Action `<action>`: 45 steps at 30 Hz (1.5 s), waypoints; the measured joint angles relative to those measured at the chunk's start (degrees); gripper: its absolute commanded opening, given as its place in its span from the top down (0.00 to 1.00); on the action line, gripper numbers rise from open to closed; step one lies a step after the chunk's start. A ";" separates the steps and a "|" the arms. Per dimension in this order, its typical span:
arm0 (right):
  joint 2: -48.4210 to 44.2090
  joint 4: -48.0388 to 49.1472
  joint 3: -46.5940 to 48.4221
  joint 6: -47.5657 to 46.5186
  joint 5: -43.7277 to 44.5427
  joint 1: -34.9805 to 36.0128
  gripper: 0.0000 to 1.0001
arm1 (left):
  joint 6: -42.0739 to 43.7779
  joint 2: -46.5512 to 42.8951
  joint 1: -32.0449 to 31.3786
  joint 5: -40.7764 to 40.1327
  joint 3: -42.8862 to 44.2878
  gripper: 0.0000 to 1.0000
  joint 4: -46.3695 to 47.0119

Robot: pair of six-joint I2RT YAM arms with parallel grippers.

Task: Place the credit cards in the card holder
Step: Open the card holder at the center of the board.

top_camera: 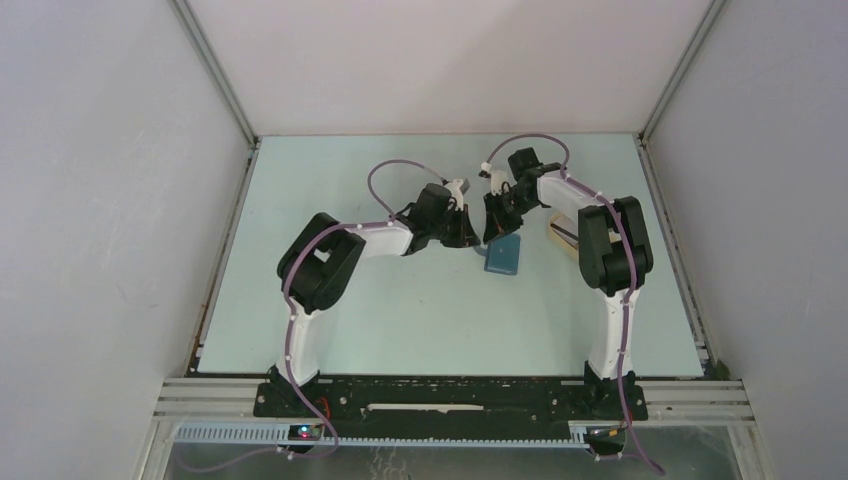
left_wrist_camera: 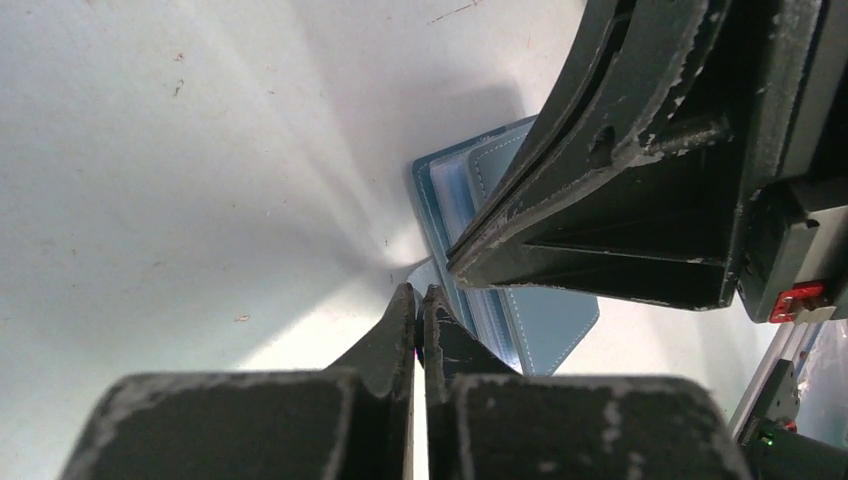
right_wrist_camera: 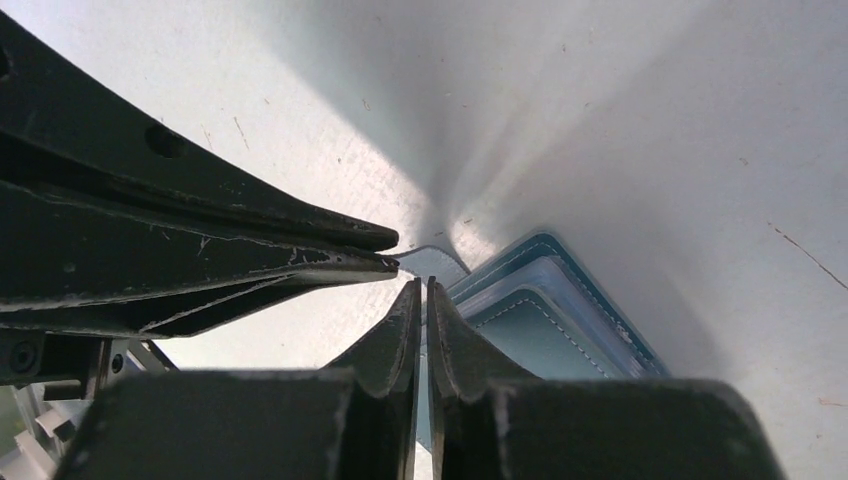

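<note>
The blue card holder (top_camera: 504,257) lies on the pale table between the two arms. It also shows in the left wrist view (left_wrist_camera: 545,320) and the right wrist view (right_wrist_camera: 560,320), with its layered slots showing at one edge. My right gripper (top_camera: 497,232) (right_wrist_camera: 422,288) is shut, its tips close to the holder. My left gripper (top_camera: 478,241) (left_wrist_camera: 420,292) is shut, its tips touching the holder's small pale tab (right_wrist_camera: 432,262). I cannot tell if it pinches the tab. No credit cards are in view.
A beige tray (top_camera: 560,232) sits just right of the holder, partly hidden behind the right arm. White walls with metal rails enclose the table on three sides. The right gripper's fingers (left_wrist_camera: 600,180) fill the upper right of the left wrist view.
</note>
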 measured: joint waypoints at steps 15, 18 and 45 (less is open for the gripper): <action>-15.96 -1.29 -4.72 -6.10 10.51 4.35 0.32 | -3.02 -6.19 0.11 6.62 -12.59 1.00 15.93; -16.59 -1.22 -7.04 -6.10 12.61 5.07 0.30 | -4.59 -8.00 0.31 8.70 -15.98 1.00 21.14; -17.07 -2.12 -15.15 -7.89 20.11 5.09 0.97 | -20.96 -13.46 0.81 11.39 -41.88 1.00 49.94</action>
